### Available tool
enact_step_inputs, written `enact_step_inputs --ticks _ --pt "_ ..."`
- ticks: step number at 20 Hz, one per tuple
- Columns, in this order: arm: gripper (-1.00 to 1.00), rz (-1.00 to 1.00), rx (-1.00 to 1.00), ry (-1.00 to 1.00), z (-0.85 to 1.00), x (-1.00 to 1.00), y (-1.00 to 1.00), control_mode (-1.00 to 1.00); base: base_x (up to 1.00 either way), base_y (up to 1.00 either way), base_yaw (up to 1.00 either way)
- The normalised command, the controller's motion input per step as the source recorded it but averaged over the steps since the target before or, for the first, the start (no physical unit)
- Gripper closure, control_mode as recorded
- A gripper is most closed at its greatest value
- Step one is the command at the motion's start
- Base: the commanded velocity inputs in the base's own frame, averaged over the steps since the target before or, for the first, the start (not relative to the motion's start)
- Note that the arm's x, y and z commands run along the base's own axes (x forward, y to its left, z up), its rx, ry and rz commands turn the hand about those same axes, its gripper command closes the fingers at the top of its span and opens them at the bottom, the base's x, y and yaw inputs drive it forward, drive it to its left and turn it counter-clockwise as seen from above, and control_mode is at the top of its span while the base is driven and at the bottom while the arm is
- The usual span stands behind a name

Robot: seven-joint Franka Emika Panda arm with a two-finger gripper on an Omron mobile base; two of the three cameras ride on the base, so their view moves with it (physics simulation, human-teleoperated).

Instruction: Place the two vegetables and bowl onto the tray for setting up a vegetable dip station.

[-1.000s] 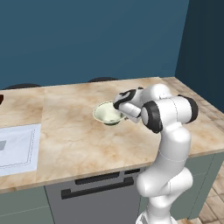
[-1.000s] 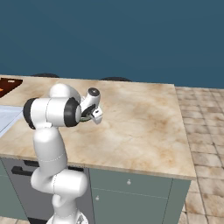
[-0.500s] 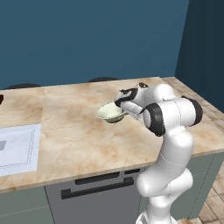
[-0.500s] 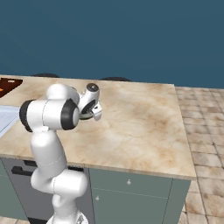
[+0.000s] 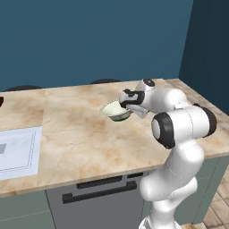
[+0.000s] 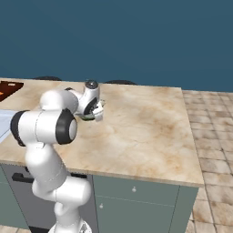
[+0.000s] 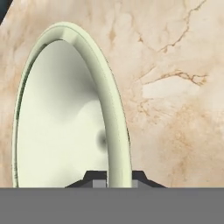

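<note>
The pale greenish-white bowl (image 5: 114,110) hangs slightly tilted just above the marble counter (image 5: 80,134). My gripper (image 5: 128,106) is shut on its right rim. In the hand view the bowl (image 7: 65,118) stands on edge, and its rim passes between my gripper's (image 7: 113,179) two dark fingertips (image 7: 94,178). From the right base view my gripper (image 6: 92,114) is partly hidden behind the arm, and the dark reddish-brown tray (image 6: 9,88) lies at the counter's far left. A bit of an orange vegetable shows on the tray.
A pale grey sink basin (image 5: 15,147) is set into the counter at the left. Dark round shapes show behind the back edge. Open marble stretches to the right of the arm (image 6: 145,123). The counter's front edge runs just ahead of the base.
My fingers finished closing on the bowl's rim. The bowl has risen a little off the counter and tilted, moving slightly right with the hand.
</note>
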Motion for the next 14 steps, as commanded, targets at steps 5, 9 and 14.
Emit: enact_step_inputs --ticks 5,9,14 --pt "1.00 -0.12 0.00 -0.02 0.49 -0.38 -0.07 -1.00 0.00 0.00 0.00" --pt "1.00 -0.13 0.03 -0.08 0.47 -0.32 -0.07 -1.00 0.00 0.00 0.00" --pt "1.00 -0.13 0.10 -0.09 0.34 -0.37 -0.15 -1.00 0.00 0.00 0.00"
